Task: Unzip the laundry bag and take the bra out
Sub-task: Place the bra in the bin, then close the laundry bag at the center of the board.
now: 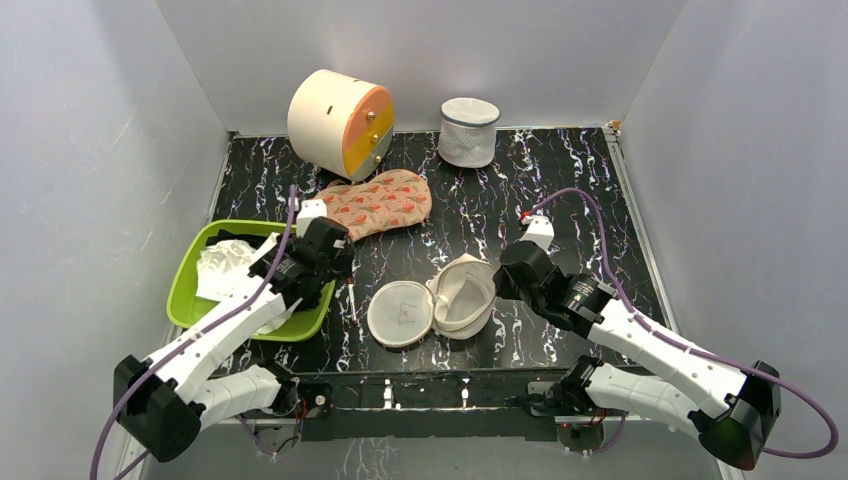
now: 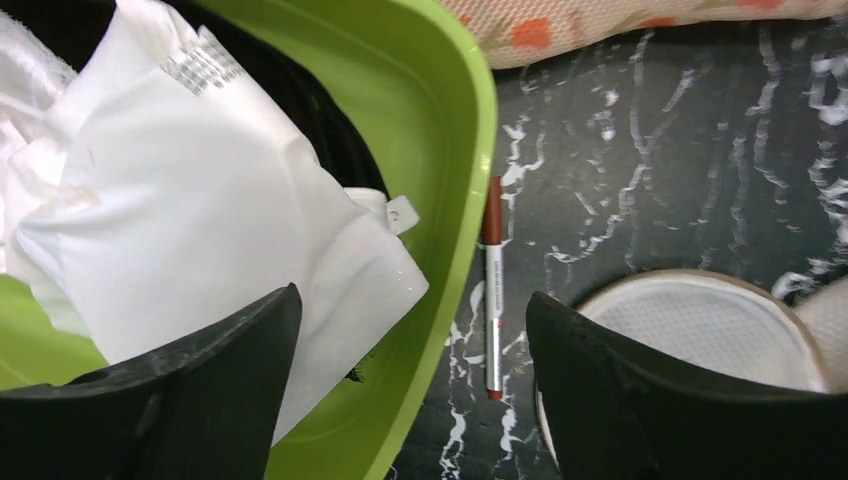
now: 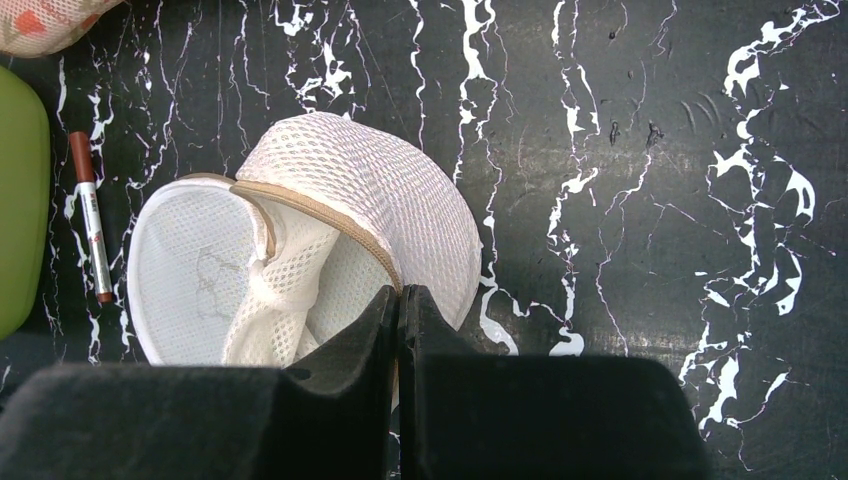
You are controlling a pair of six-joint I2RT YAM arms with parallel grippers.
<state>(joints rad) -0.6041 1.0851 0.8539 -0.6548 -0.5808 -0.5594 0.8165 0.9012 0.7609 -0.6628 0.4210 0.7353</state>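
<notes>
The laundry bag (image 1: 440, 300) lies unzipped at the table's front centre. Its flat face (image 1: 400, 312) is folded out to the left and its mesh dome (image 3: 370, 190) is open. My right gripper (image 1: 502, 280) is at the dome's right edge. Its jaws are pressed together on the tan zip trim (image 3: 400, 292). The white bra (image 1: 225, 265) lies in the green tray (image 1: 300, 325) and also shows in the left wrist view (image 2: 200, 220). My left gripper (image 1: 338, 268) is open and empty above the tray's right rim (image 2: 412, 295).
A brown-capped pen (image 1: 352, 300) lies between the tray and the bag. A black garment (image 1: 235, 238) is under the bra. An orange patterned cloth (image 1: 380, 200), a round cream box (image 1: 340, 122) and a white cylindrical mesh bag (image 1: 468, 130) are farther back.
</notes>
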